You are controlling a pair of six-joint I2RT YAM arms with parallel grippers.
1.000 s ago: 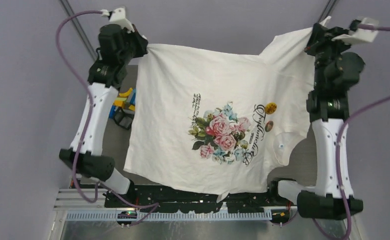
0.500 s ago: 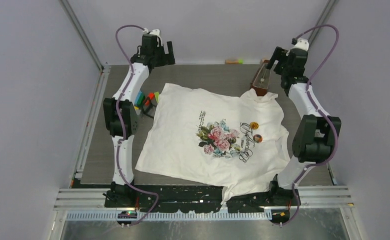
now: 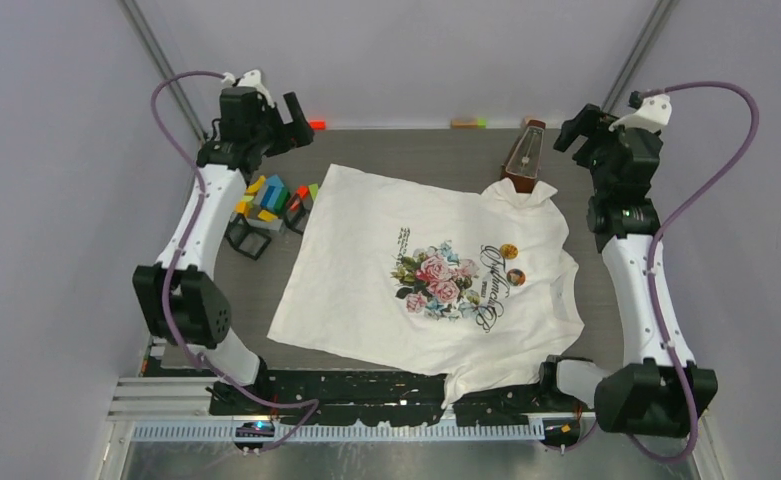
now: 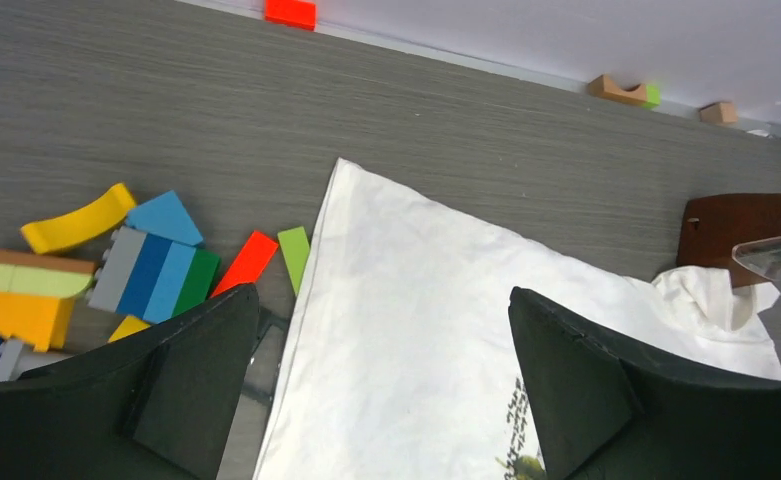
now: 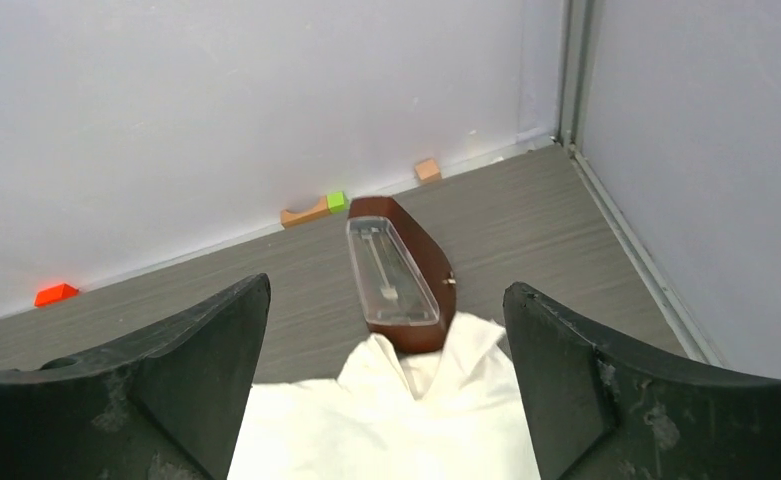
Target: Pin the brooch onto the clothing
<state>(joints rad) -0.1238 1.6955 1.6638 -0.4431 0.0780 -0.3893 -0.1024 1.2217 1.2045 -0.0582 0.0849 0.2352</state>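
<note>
Locating the clothing (image 3: 366, 270) first: where does it lie? (Reader)

Spread flat, print upward, over the middle of the counter (image 3: 416, 150). The neckline points toward the right edge and one fold of fabric drapes over the near edge. A golden brooch (image 3: 508, 251) and a brown brooch (image 3: 515, 277) sit on the fabric beside the dark lettering. Whether either is pinned cannot be told. (Legend)

And the arms? (Reader)

The left gripper (image 3: 291, 112) is raised over the far-left corner, jaws apart, nothing between them. Its camera looks down on the shirt's far hem corner, with a heap of toy blocks (image 4: 151, 270) just beside it toward the left edge. The right gripper (image 3: 578, 125) is raised over the far-right corner, jaws likewise apart and empty. Below it a brown metronome (image 5: 396, 270) rests on the counter, with bunched fabric touching its near end. (Legend)

Anything along the far edge? (Reader)

A red block (image 4: 290, 12), a wooden arch (image 5: 304, 213) and a green block (image 5: 337, 201), all against the back wall. (Legend)
</note>
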